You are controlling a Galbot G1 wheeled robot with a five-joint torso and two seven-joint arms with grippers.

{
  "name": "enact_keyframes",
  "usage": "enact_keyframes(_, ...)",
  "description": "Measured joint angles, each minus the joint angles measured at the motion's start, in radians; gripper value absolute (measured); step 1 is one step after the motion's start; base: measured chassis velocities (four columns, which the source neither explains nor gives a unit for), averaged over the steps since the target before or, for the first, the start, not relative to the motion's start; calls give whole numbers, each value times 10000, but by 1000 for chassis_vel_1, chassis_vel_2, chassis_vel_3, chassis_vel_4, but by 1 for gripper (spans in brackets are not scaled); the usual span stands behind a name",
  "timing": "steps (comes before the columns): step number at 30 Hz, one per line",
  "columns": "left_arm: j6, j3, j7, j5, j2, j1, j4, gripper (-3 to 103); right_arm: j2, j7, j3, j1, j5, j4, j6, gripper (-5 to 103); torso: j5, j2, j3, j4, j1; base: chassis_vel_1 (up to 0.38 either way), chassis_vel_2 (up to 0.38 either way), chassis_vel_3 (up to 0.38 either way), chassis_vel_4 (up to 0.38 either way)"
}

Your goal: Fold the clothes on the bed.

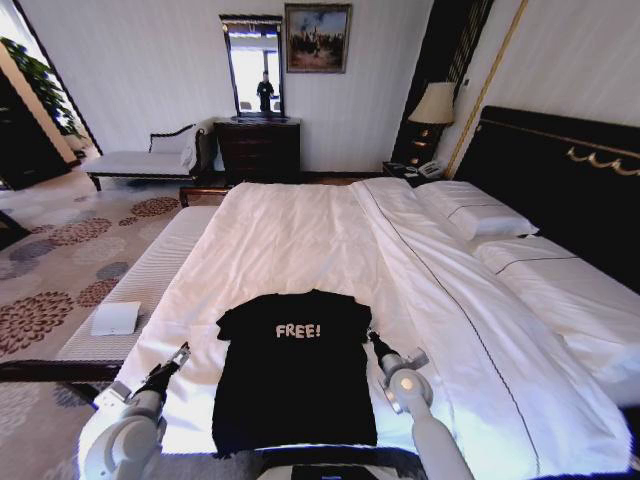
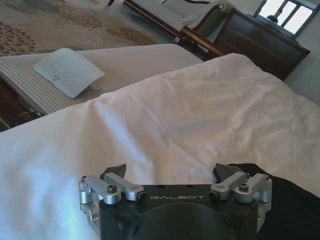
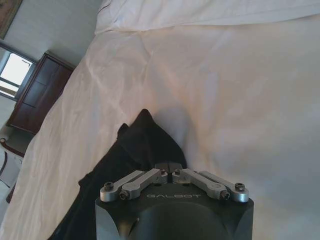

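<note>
We see the left gripper [image 2: 170, 172] spread wide beside the black T-shirt [image 1: 295, 375] on the bed [image 1: 300, 240]; the right gripper [image 3: 168, 167] pinches its sleeve.

pale walls [image 1: 150, 70] close the far end of the room, where a dark wooden dresser [image 1: 258, 150] stands under a tall framed mirror [image 1: 252, 68] and beside a gilt-framed painting [image 1: 317, 38]. left of the dresser sits a white-cushioned chaise [image 1: 150, 160]. a lamp with a cream shade [image 1: 434, 105] stands on a nightstand. the floor is carpet with dark floral medallions [image 1: 60, 250]. daylight is bright.
</note>
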Motion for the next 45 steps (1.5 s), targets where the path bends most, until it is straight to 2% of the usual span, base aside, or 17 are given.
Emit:
enact_keyframes(1, 0, 0, 0, 0, 0, 0, 0, 100, 0, 0, 0, 0, 0, 0, 0, -2, 0, 0, 0, 0, 0, 0, 0, 0, 0)
enact_keyframes(4, -53, -28, -1, -22, 3, 58, -1, 100, 8, -20, -9, -313, 41, 223, -29, 13, 0, 0, 0, -1, 0, 0, 0, 0, 0)
enact_keyframes(5, -53, -28, -1, -22, 3, 58, -1, 100, 8, -20, -9, -313, 41, 223, -29, 13, 0, 0, 0, -1, 0, 0, 0, 0, 0)
enact_keyframes(6, -63, -28, -5, -26, 2, 70, 0, 100, 35, -40, -18, -349, 81, 235, -41, 18, 0, 0, 0, 0, 0, 0, 0, 0, 0)
enact_keyframes(7, -69, -21, -29, -27, -39, 107, -64, 100, 167, -95, -68, -340, 211, 180, -81, 34, 0, 0, 0, 0, 0, 0, 0, 0, 0)
enact_keyframes(8, -71, -17, -36, -27, -49, 120, -91, 100, 202, -107, -83, -322, 217, 148, -90, 40, 0, 0, 0, 1, 0, 0, 0, 0, 0)
enact_keyframes(11, -76, -16, -46, -27, -53, 145, -112, 100, 238, -123, -96, -319, 216, 101, -95, 45, 1, 0, 0, 0, 0, 0, 0, 0, 0)
enact_keyframes(13, -100, -23, -54, -27, -53, 171, -115, 100, 264, -136, -112, -351, 195, 83, -98, 59, 0, 0, 0, 0, 0, 0, 0, 0, 0)
enact_keyframes(16, -126, -30, -59, -28, -49, 197, -115, 100, 277, -145, -119, -391, 172, 76, -100, 58, 0, 0, 0, 1, 0, 0, 0, 0, 0)
enact_keyframes(18, -148, -31, -66, -27, -55, 222, -115, 100, 289, -154, -121, -408, 157, 47, -100, 47, 0, 0, 0, 0, 0, 0, 0, 0, 0)
enact_keyframes(19, -148, -31, -66, -27, -55, 222, -115, 100, 289, -154, -121, -408, 157, 47, -100, 47, 0, 0, 0, 0, 0, 0, 0, 0, 0)
enact_keyframes(22, -162, -22, -81, -25, -101, 246, -125, 100, 298, -176, -121, -364, 159, -10, -98, 32, 0, 0, 0, 1, 0, 0, 0, 0, 0)
enact_keyframes(25, -174, -9, -87, -16, -130, 265, -146, 100, 322, -191, -117, -293, 162, -68, -83, 25, 0, -1, 0, 1, 0, 0, 0, 0, 0)
enact_keyframes(28, -192, -5, -92, -3, -145, 307, -174, 100, 359, -196, -111, -228, 153, -157, -53, 9, 0, 0, 0, 1, 0, 0, 0, 0, 0)
enact_keyframes(30, -203, -5, -94, 0, -145, 325, -176, 100, 366, -198, -114, -207, 122, -208, -39, 4, 0, -1, 0, 0, 0, 0, 0, 0, 0)
enact_keyframes(34, -223, 6, -97, 11, -148, 334, -175, 100, 395, -210, -116, -154, 28, -286, 10, 0, 1, 0, 0, 0, 0, 0, 0, 0, 0)
enact_keyframes(45, -231, 27, -103, 9, -101, 260, -62, 100, 48, -207, 260, -129, -299, 430, 223, 0, -1, 0, 0, 0, 0, 0, 0, 0, 0)
